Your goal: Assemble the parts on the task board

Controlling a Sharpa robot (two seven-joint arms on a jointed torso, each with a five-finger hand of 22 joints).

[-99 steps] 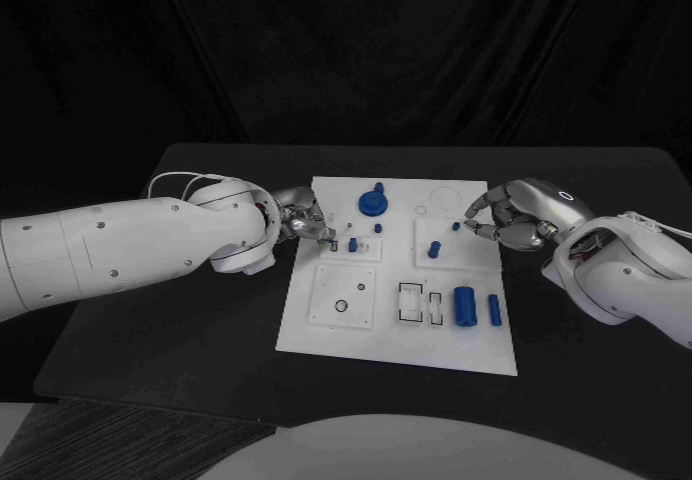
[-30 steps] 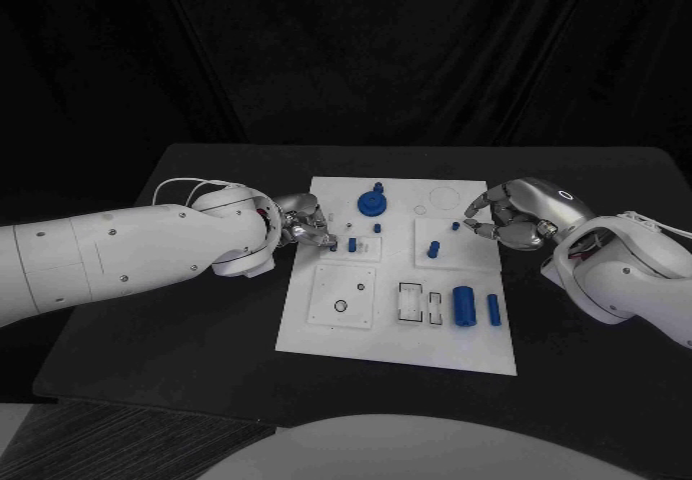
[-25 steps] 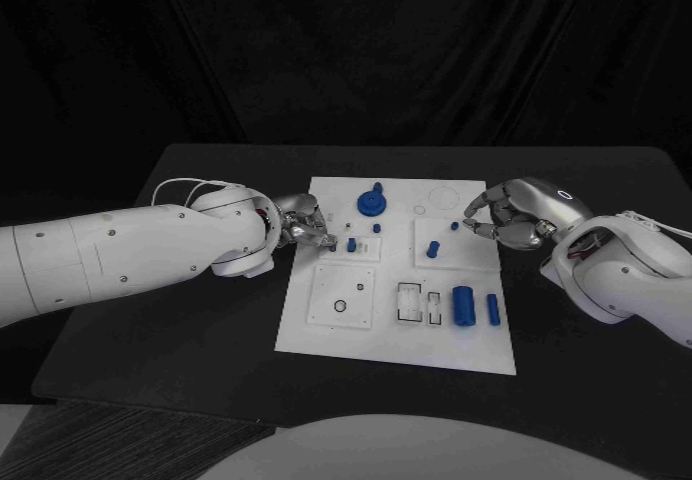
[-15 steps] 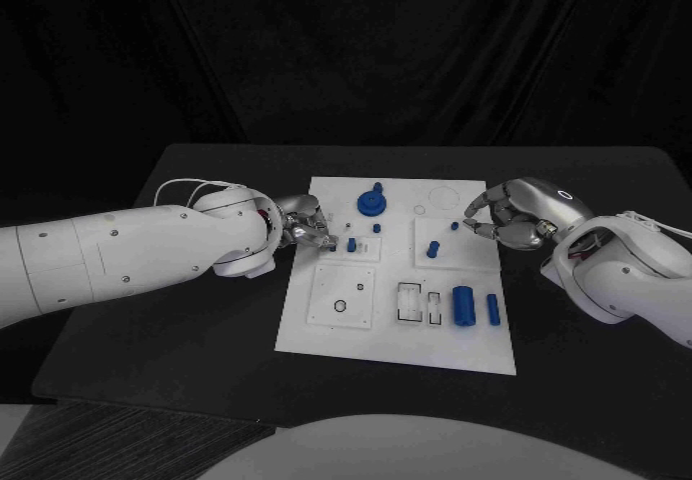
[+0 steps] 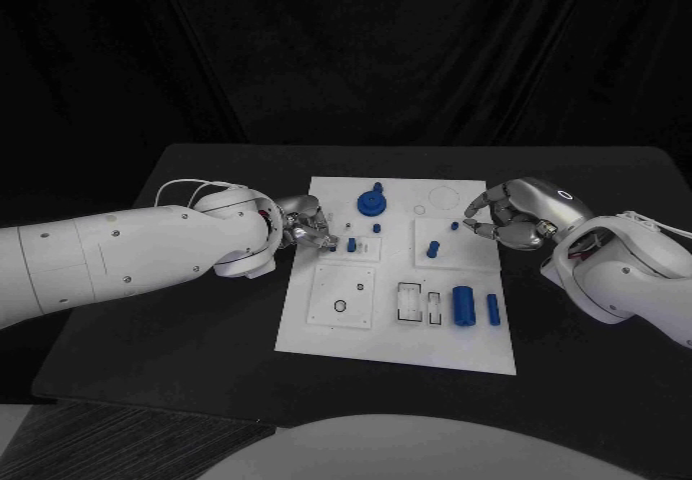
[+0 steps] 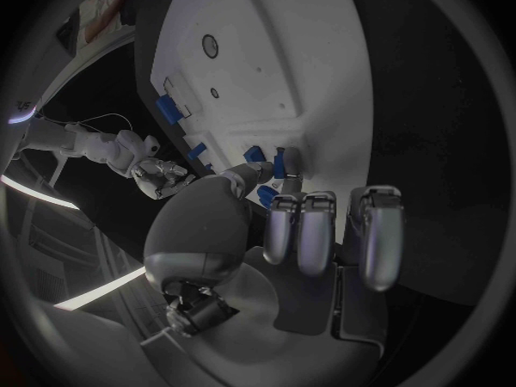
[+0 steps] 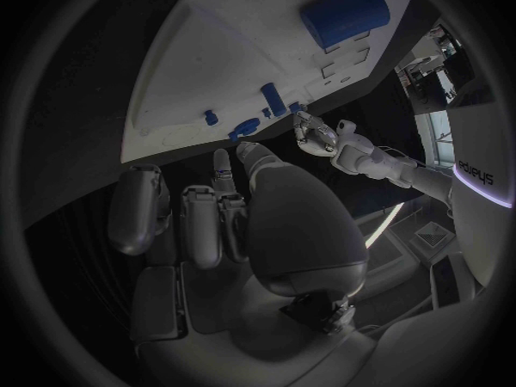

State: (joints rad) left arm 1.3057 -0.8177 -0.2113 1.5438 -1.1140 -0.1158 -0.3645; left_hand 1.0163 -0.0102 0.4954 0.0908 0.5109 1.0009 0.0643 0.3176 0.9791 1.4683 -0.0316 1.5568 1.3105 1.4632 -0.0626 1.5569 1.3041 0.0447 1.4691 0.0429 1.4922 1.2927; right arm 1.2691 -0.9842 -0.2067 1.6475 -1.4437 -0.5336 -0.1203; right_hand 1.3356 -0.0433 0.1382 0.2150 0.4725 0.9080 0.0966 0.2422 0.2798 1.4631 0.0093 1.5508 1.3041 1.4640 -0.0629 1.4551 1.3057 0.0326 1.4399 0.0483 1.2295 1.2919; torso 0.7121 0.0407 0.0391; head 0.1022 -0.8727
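Note:
The white task board [image 5: 329,328] lies in the middle of the black table. My left hand [image 5: 306,225] is at the board's left edge, thumb and a finger pinching a small blue peg [image 5: 352,243] that stands on the board; the left wrist view shows that peg [image 6: 279,160] at the fingertips. My right hand [image 5: 508,215] is over the board's right edge, fingers curled, fingertips near a small blue part [image 5: 456,226]. A round blue knobbed part [image 5: 374,203], two short pegs [image 5: 378,228] [image 5: 433,249], a thick blue cylinder [image 5: 464,305] and a thin blue pin [image 5: 493,310] sit on the board.
Bare black table [image 5: 173,330] surrounds the board on all sides. My left forearm [image 5: 130,255] lies low over the table's left half, and my right forearm [image 5: 620,275] over its right side. Open slots [image 5: 414,302] and a ring [image 5: 340,306] mark the board's near half.
My left forearm has sunk and shifted slightly since the earliest frame. Both hands and the blue parts stay where they were.

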